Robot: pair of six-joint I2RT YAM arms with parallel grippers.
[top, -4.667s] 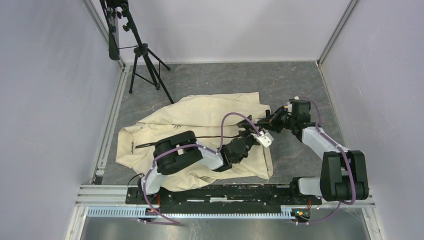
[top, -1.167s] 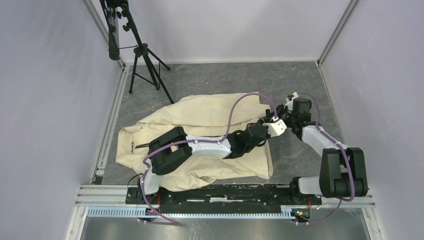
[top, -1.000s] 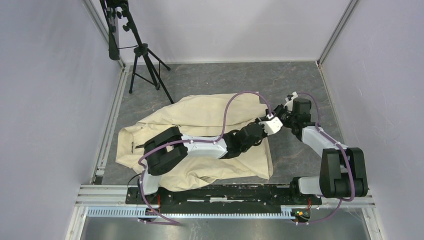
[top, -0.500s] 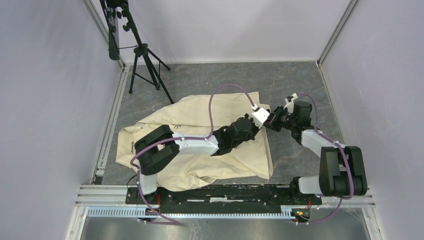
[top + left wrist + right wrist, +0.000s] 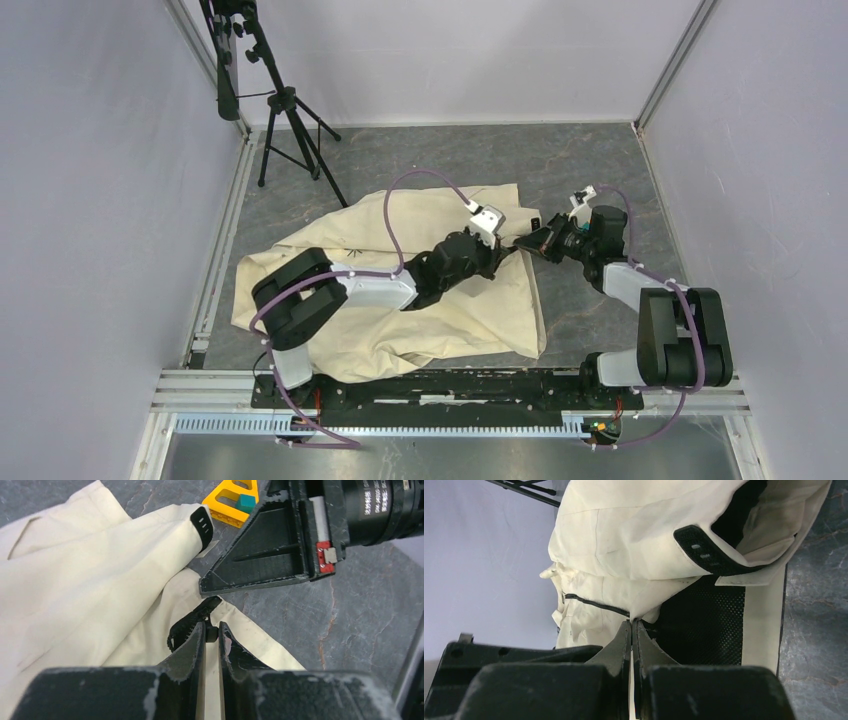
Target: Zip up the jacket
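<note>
**zip end pinched, hem anchored**

my left gripper (image 5: 212, 630) stood nearly shut, a thin gap at its tips nipping the zipper pull (image 5: 212, 633). just ahead of it, my right gripper (image 5: 631, 625) was clamped fully on the hem of the jacket (image 5: 345, 225). the rest of the cloth lay spread behind my left wrist. i judged the pull needed the right to keep the hem taut while the left drew straight along the teeth. since a second earlier, my left wrist had swung back from the right and its jaws had closed nearly all the way.
</note>
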